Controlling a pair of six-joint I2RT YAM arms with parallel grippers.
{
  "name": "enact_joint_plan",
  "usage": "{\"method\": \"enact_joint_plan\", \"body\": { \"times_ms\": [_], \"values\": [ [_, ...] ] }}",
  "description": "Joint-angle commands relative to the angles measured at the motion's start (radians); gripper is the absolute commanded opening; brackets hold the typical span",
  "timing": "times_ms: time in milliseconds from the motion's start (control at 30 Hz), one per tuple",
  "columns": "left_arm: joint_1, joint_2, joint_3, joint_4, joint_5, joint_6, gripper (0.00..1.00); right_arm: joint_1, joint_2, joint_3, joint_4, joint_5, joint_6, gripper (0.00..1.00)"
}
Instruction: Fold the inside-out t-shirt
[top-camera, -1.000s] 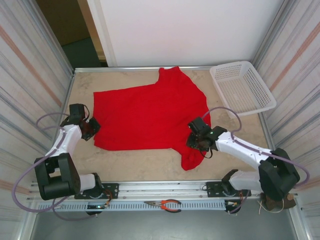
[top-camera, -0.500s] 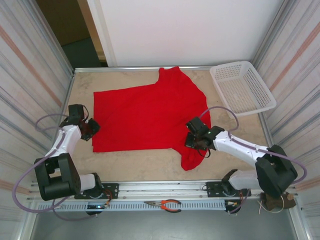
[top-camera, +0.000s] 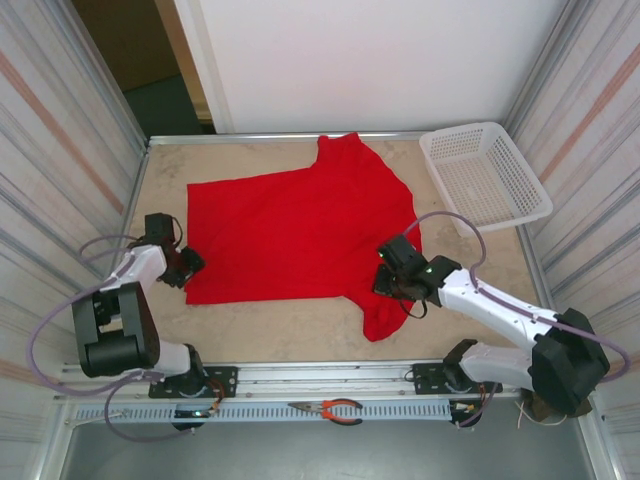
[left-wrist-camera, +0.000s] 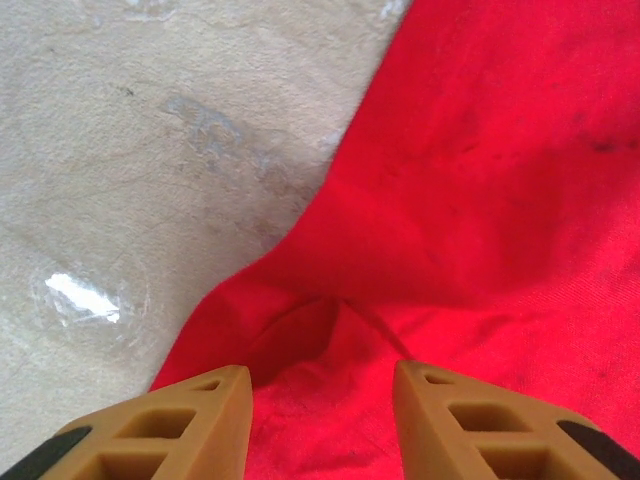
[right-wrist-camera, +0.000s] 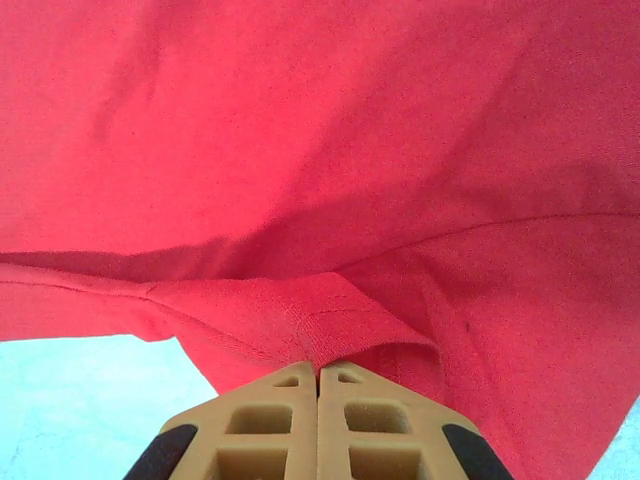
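- Top external view: the table (top-camera: 300, 345) carries the shirt (top-camera: 300, 230), spread flat across its middle, plain red, one sleeve trailing toward the arms.
- Basket (top-camera: 485, 180), white, sits just off the shirt's far right.
- Right gripper (top-camera: 385, 282) (right-wrist-camera: 318, 372), at the shirt's near right, is clamped tight on a pinched fold of cloth.
- Left gripper (top-camera: 190, 265) (left-wrist-camera: 322, 385), at the shirt's near left corner, has its fingers parted around a small pucker, gripping nothing.
- Pliers (top-camera: 335, 409) lie well below the shirt's near edge.
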Motion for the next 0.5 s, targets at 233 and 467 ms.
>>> {"method": "enact_joint_plan", "body": {
  "times_ms": [233,467],
  "values": [
    [0.004,0.038,0.041,0.000,-0.055,0.026,0.25,0.004,-0.054,0.003,-0.041,0.029,-0.001,0.00],
    [0.000,0.011,0.034,-0.003,-0.047,0.028,0.00,0.002,-0.085,0.021,-0.061,0.026,-0.007,0.00]
  ]
}}
